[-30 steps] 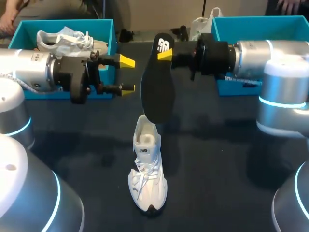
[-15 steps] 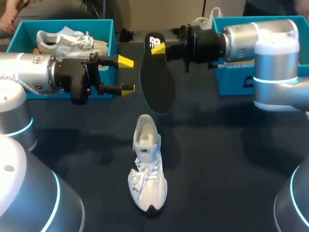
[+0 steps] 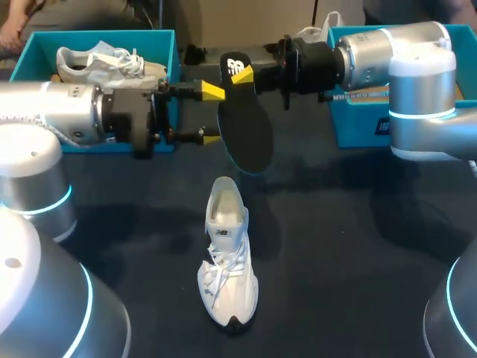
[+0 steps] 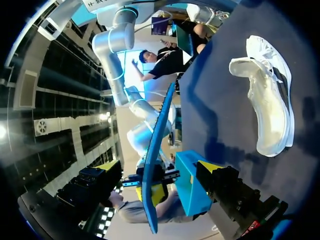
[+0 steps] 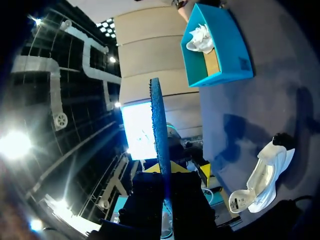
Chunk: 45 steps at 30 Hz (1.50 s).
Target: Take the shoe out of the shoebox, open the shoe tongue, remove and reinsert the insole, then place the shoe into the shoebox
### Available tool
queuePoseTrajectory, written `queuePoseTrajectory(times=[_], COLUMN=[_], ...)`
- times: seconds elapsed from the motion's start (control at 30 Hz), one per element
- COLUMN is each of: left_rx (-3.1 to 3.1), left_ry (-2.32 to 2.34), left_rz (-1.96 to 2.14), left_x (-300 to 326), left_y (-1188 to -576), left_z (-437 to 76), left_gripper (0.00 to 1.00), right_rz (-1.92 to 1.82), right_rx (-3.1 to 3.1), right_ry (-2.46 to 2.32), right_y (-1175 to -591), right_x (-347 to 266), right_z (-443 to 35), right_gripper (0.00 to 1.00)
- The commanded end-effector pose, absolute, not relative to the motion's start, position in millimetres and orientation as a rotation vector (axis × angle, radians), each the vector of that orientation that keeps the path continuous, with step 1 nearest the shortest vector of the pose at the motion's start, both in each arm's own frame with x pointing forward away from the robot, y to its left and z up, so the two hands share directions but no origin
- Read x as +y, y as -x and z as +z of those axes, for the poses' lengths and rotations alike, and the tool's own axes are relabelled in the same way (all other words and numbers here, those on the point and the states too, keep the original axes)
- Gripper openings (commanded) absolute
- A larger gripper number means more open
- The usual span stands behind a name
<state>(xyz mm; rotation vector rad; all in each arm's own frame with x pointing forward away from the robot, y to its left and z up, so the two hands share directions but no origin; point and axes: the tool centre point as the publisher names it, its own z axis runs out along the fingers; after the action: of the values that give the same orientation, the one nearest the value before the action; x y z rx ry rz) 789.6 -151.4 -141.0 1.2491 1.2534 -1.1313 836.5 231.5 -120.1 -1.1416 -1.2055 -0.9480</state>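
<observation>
Item 1. White shoe [image 3: 226, 257]: stands on its sole on the dark table [image 3: 335, 246], out of any box. Its toe points toward the robot and its heel toward the far edge. The laces run down the front, the mouth gapes upward, and nothing touches it.

Item 2. Black insole [image 3: 242, 127]: in the air beyond the shoe's heel, clear of the shoe and the table. It hangs roughly upright, with the printed heel end uppermost and the rounded toe end lowest, just past the shoe's heel.

Item 3. Right gripper [image 3: 246, 74]: beyond the shoe and higher than it, reaching in from the shoe's right. Its fingers are clamped on the insole's upper heel end, with one yellow tip lying against the printed face. The right wrist view shows the insole edge-on, rising out from between the fingers.

Item 4. Left gripper [image 3: 212, 114]: beyond the shoe on its left, level with the insole. Its fingers are spread wide and grip nothing. The left wrist view shows the insole edge-on in the gap between them.

Item 5. Left shoebox [image 3: 168, 45]: teal, beyond the shoe to its left, behind the left gripper. It holds a second white shoe [image 3: 104, 63].

Item 6. Right shoebox [image 3: 350, 45]: teal, beyond the shoe to its right, partly hidden behind the right arm.
</observation>
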Motion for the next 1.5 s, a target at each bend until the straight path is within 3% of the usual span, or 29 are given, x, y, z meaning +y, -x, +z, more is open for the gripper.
queuePoseTrajectory(times=[0.03, 0.13, 0.23, 0.37, 0.63, 0.83, 0.97, 1.27, 1.5], left_rx=[1.29, 1.313, 1.338, 1.356, 1.388, 1.392, 1.394, 1.41, 1.405], left_ry=[-1.253, -1.246, -1.245, -1.256, -1.253, -1.252, -1.249, -1.246, -1.239], left_rz=[-1.112, -1.105, -1.099, -1.086, -1.028, -0.984, -0.982, -0.965, -0.973], left_x=[-157, -158, -160, -164, -166, -170, -171, -175, -176], left_y=[-785, -785, -784, -785, -784, -786, -788, -795, -796], left_z=[-132, -130, -128, -127, -123, -124, -123, -127, -128], left_gripper=[1.0, 1.0, 0.91, 0.88, 0.58, 0.45, 0.44, 0.24, 0.2], right_rz=[-0.947, -0.947, -0.947, -0.947, -0.947, -0.947, -0.947, -0.947, -0.947], right_rx=[-1.206, -1.206, -1.206, -1.206, -1.206, -1.206, -1.206, -1.206, -1.206], right_ry=[1.145, 1.145, 1.145, 1.145, 1.145, 1.145, 1.145, 1.145, 1.145], right_y=[-836, -836, -836, -836, -836, -836, -836, -836, -836], right_x=[232, 232, 232, 232, 232, 232, 232, 232, 232], right_z=[-120, -120, -120, -120, -120, -120, -120, -120, -120], right_gripper=[0.0, 0.0, 0.0, 0.0, 0.0, 0.0, 0.0, 0.0, 0.0])
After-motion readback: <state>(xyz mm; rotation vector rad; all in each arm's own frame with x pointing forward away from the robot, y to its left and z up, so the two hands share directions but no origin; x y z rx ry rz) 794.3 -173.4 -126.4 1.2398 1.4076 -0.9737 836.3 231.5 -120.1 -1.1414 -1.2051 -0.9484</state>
